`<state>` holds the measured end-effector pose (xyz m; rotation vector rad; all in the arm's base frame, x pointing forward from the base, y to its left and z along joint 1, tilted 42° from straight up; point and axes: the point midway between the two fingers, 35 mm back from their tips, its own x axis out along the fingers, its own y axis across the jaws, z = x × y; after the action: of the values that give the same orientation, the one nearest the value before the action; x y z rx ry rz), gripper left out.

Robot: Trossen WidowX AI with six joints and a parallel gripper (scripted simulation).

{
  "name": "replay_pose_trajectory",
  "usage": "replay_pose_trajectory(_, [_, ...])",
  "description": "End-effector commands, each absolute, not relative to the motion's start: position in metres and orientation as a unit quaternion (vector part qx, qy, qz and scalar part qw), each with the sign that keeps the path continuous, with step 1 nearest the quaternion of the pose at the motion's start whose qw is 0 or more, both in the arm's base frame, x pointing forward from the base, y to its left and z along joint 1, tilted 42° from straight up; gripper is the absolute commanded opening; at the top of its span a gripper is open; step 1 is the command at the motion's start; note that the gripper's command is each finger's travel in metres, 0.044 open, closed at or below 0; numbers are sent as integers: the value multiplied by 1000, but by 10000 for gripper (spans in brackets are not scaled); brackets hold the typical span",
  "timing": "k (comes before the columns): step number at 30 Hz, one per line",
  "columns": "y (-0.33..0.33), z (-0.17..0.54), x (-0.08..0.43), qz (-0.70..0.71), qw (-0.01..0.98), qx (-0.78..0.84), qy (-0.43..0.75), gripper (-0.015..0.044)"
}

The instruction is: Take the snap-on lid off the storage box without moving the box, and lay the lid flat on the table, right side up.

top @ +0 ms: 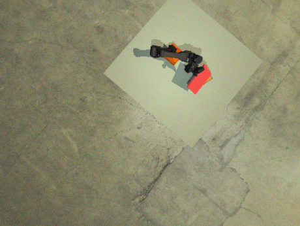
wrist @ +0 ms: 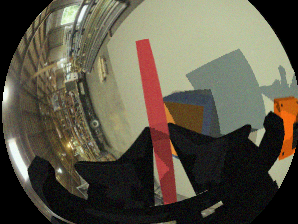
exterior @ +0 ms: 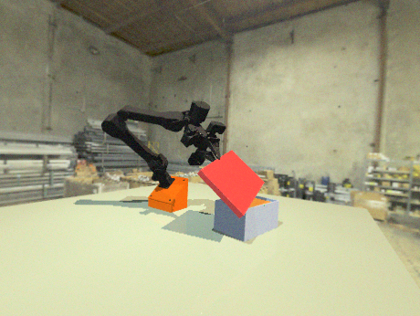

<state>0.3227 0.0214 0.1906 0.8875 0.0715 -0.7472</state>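
Lid (top: 199, 80) (exterior: 233, 183) (wrist: 150, 90) edge-on only from wrist.

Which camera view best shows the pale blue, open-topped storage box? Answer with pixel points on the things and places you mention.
The exterior view: two outer walls of the pale blue storage box (exterior: 265, 220) (wrist: 215, 112) and its rim show. The wrist view gives part; from the top, the red lid (top: 199, 79) (exterior: 233, 183) (wrist: 150, 90) mostly covers it.

No lettering, number or sign can be read.

The flat red lid (top: 199, 80) (exterior: 233, 182) (wrist: 151, 95) is off and steeply tilted above the upright, open-topped, pale blue storage box (top: 189, 81) (exterior: 261, 220) (wrist: 214, 112) with its orange interior, which stands on the pale table (top: 190, 119) (exterior: 137, 269) (wrist: 165, 30).
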Motion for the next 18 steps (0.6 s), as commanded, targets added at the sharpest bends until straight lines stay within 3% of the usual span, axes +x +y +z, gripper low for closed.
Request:
replay_pose_trajectory(1, [18, 198, 320, -348, 836, 423, 33, 0])
replay_pose_trajectory(18, [-7, 219, 312, -348, 836, 423, 33, 0])
